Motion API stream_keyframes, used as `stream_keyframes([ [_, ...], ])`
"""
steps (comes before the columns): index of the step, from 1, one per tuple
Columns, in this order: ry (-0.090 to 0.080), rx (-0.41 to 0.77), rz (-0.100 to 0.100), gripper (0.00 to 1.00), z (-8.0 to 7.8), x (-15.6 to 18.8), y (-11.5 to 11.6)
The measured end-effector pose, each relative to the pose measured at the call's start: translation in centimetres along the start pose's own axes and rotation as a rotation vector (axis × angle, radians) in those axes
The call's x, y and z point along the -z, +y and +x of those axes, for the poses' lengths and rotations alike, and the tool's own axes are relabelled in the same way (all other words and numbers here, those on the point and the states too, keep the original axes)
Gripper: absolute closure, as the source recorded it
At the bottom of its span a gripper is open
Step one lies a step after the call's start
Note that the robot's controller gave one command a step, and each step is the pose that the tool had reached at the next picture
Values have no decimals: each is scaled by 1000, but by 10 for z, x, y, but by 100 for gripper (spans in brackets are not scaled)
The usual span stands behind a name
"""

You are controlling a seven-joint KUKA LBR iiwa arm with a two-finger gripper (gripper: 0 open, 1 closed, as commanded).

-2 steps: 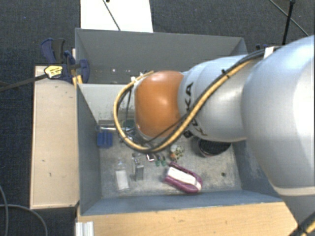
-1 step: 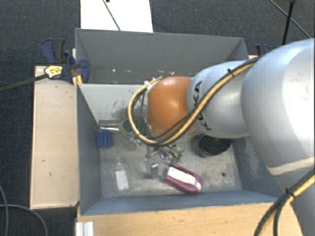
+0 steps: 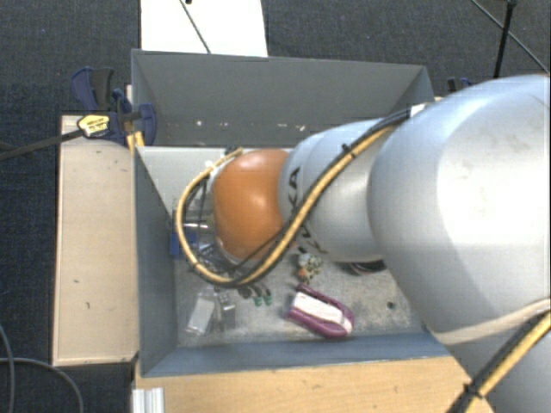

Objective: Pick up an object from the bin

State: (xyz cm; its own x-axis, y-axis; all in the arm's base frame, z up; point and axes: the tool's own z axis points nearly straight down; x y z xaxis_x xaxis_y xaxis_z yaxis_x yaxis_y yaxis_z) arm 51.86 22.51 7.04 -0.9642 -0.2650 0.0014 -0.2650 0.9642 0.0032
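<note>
Pincer (image 3: 207,256) down in bin (image 3: 258,101), open/closed: cannot tell. Purple-white obj. (image 3: 320,312) to its right, not lifted; pick not yet done.

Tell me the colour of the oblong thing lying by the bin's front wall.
The oblong thing is purple with a white face, clearest in the camera view.

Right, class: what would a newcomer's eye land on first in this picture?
The huge silver arm reaching in from the right, ending in an orange cover wrapped by a yellow cable, over the left middle of the grey bin. Next, the purple-and-white object lying near the bin's front wall.
</note>
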Motion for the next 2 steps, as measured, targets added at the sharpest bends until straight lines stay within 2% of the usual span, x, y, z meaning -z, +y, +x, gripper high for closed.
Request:
stream_keyframes([
  [1, 0, -7, 3, 100, 0, 0, -4],
  [2, -11, -167, 2, 100, -24, 71, -20],
])
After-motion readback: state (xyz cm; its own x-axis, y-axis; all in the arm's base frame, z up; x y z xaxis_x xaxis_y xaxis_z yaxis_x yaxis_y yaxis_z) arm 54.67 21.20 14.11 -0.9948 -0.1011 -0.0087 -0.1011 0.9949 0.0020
